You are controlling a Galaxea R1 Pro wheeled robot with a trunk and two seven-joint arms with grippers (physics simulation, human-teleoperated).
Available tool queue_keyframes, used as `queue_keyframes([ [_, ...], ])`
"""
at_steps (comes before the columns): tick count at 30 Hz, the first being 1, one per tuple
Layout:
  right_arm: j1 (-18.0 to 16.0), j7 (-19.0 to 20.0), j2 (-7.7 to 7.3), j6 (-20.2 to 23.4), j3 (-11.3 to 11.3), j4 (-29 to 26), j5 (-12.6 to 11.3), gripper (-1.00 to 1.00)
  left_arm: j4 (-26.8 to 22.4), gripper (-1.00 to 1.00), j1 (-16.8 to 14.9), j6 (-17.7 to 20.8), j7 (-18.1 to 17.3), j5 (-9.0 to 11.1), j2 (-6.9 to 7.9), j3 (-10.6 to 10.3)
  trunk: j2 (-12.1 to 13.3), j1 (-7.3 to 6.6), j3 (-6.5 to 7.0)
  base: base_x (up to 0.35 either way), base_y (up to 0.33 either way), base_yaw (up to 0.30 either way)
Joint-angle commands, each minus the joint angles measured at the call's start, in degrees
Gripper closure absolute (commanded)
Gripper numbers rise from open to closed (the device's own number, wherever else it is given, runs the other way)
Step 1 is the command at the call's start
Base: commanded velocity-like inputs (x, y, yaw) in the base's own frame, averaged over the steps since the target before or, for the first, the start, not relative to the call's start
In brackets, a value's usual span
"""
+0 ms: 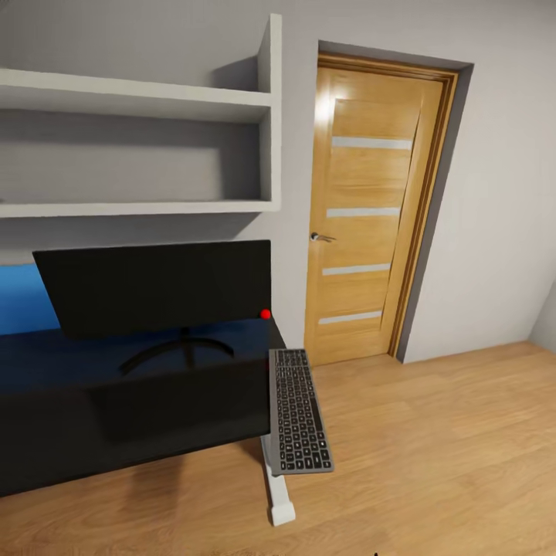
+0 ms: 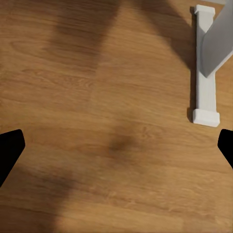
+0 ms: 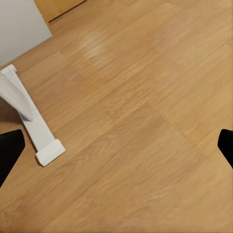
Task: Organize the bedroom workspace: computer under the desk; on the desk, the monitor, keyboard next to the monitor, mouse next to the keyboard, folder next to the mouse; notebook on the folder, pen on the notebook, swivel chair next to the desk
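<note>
Both pincers (left (image 2: 116, 150), right (image 3: 116, 150)) apart above bare floor; keyboard (image 1: 298, 411) overhanging desk (image 1: 116, 386).

Wooden door (image 1: 369, 208), white wall shelves (image 1: 139, 147), wood floor (image 1: 432, 463).

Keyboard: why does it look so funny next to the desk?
The keyboard isn't lying flat on the desk. It sits at the desk's right end, sticking out past the edge over the floor, turned lengthwise and looking tilted. The monitor stands properly on the desk.
</note>
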Motion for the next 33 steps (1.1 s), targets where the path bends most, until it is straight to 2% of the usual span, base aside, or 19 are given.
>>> queue_keyframes([
  [1,-0.03,-0.16,-0.02,-0.23,0.47,0.04,-0.51,-1.0,-0.08,-1.0,-0.03,-0.42,0.16,0.52,0.02,-0.18,-0.03,0.0,-0.12,0.007,0.0,0.145],
  [14,-0.03,-0.16,-0.01,-0.25,0.49,0.11,-0.48,-1.0,0.01,-1.0,-0.05,-0.49,0.17,0.43,-0.09,-0.27,-0.03,0.0,-1.03,0.077,-0.021,0.149],
  [33,-0.04,-0.16,-0.06,-0.31,0.47,0.18,-0.5,-1.0,0.28,-1.0,-0.01,-0.49,0.16,0.43,-0.17,-0.27,-0.03,0.0,-1.16,0.001,-0.296,0.015],
])
